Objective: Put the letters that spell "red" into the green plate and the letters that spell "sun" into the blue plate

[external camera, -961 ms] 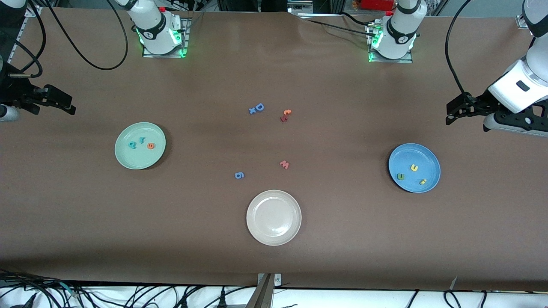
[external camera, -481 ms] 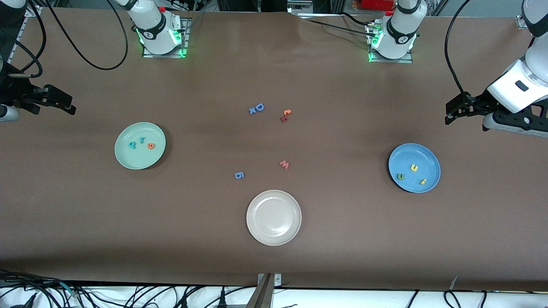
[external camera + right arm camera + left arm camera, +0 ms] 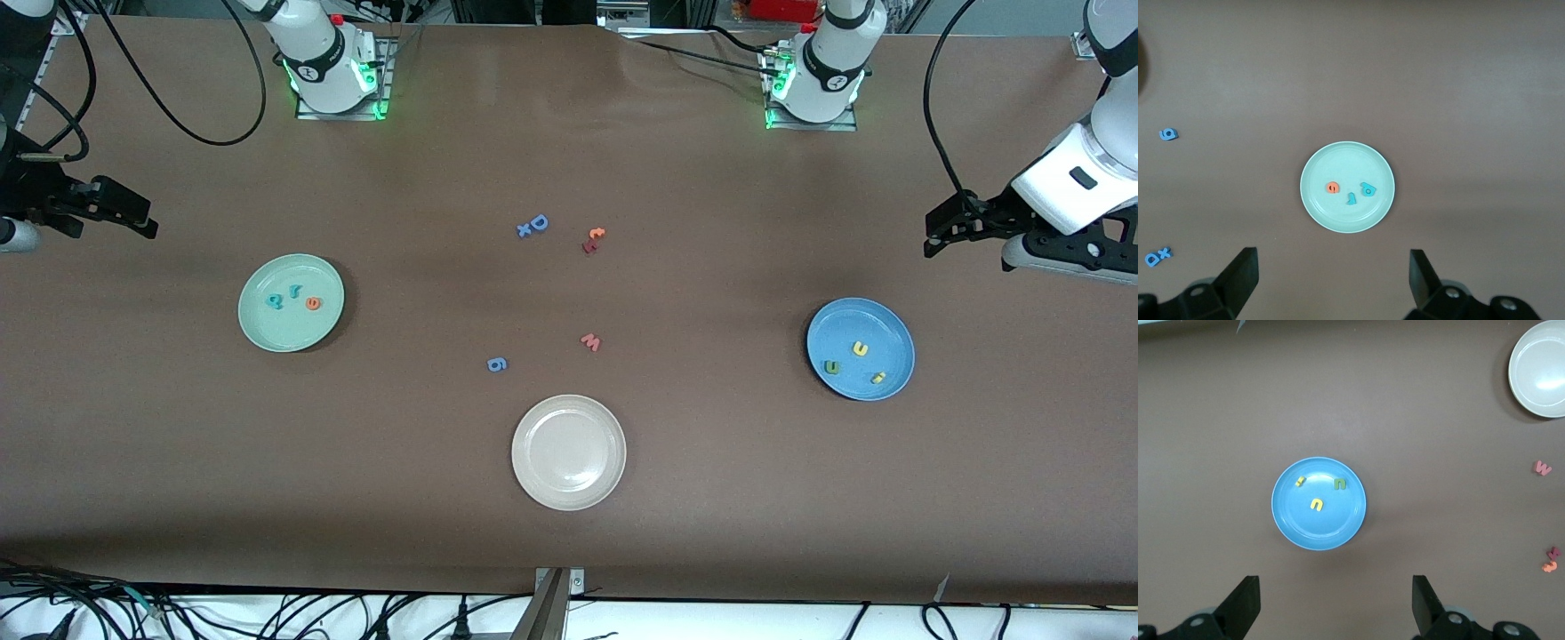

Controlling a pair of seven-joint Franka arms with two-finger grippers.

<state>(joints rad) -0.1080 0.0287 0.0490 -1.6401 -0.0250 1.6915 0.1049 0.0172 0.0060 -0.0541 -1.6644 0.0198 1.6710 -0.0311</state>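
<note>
Both grippers are found raised and empty, jaws spread wide: left gripper (image 3: 944, 233) over bare tabletop at the left arm's end, near the blue plate; right gripper (image 3: 124, 213) over bare tabletop at the right arm's end, near the green plate. Both arms appear to wait.

Tabletop (image 3: 569, 551): brown, matte, carrying everything listed.

Green plate (image 3: 258, 333): pale mint, shallow, set toward the right arm's end. Three letters are held in it: teal "d" (image 3: 276, 300), teal "r" (image 3: 294, 291), orange "e" (image 3: 313, 303), lying close together but apart.

Blue plate (image 3: 893, 333): same size, set toward the left arm's end. Held in it: yellow "u" (image 3: 860, 348), dark green "n" (image 3: 832, 366), yellow "i" (image 3: 877, 378), spaced apart.

Cream plate (image 3: 569, 493): empty, near the middle of the tabletop's front edge.

Loose letters, mid-tabletop: blue "D" (image 3: 538, 223) with a small blue "x" (image 3: 524, 231) touching or just beside it; a small orange and red pair (image 3: 593, 239); pink "w" (image 3: 591, 341); blue "9" (image 3: 497, 364). None belongs to either word.

Handling, as judged: the letters are taken to be very light, slightly yielding and thin, easily nudged or flipped; a pinch from above across a straight stroke is advised. Plates are judged rigid and liable to slide.

Both words appear sorted.
</note>
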